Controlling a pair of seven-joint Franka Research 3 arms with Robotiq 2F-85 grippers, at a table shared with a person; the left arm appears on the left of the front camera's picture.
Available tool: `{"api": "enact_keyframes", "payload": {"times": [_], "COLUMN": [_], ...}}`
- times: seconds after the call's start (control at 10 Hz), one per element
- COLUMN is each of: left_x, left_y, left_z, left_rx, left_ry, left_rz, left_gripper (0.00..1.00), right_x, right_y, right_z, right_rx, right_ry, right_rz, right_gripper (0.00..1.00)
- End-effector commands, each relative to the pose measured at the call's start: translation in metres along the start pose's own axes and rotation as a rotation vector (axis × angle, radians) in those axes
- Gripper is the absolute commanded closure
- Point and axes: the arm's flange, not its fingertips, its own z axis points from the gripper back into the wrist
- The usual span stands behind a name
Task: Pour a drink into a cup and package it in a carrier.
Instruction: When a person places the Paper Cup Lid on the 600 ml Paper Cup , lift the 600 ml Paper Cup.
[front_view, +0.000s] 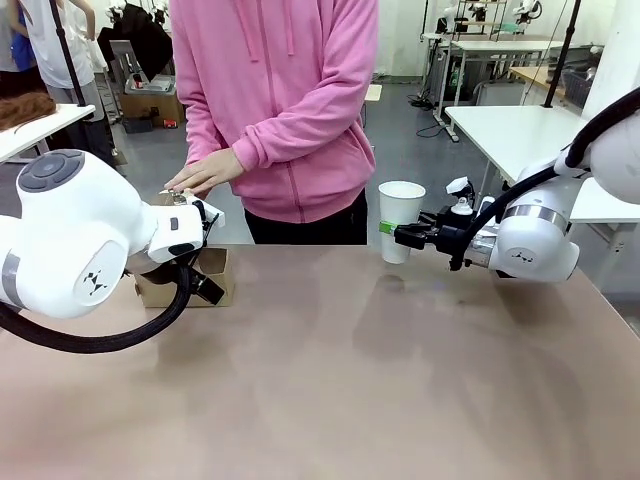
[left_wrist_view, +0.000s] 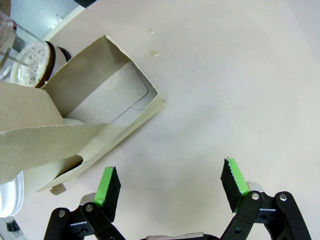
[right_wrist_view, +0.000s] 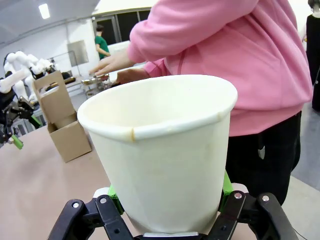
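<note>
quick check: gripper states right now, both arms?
Left gripper: open, holding nothing, over the table beside the carrier.
Right gripper: closed on the cup, which is held upright.

The table (front_view: 330, 380) was a plain, matt tan surface that ran from the robot's side across to the person at its far edge. Toward its far left stood the brown cardboard carrier (front_view: 222, 265), set directly on the tabletop, open at the top with its handle tab upright. In the left wrist view two small drops (left_wrist_view: 155, 52) lay on the surface, a little apart from the carrier's corner.
</note>
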Motion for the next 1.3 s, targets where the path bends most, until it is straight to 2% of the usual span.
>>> {"api": "enact_keyframes", "payload": {"times": [0.0,1.2], "left_x": [-0.0001,-0.0001], "left_y": [0.0004,0.0004], "left_z": [0.0005,0.0005], "left_rx": [-0.002,-0.002], "left_ry": [-0.001,-0.001], "left_rz": [0.002,0.002], "left_gripper": [0.0,0.0], "right_x": [0.0012,0.0012], "right_y": [0.0014,0.0014], "right_z": [-0.0025,-0.0025], "right_rx": [-0.009,-0.009], "right_ry": [0.011,0.011], "right_rz": [0.005,0.005], "right_gripper": [0.2,0.2]}}
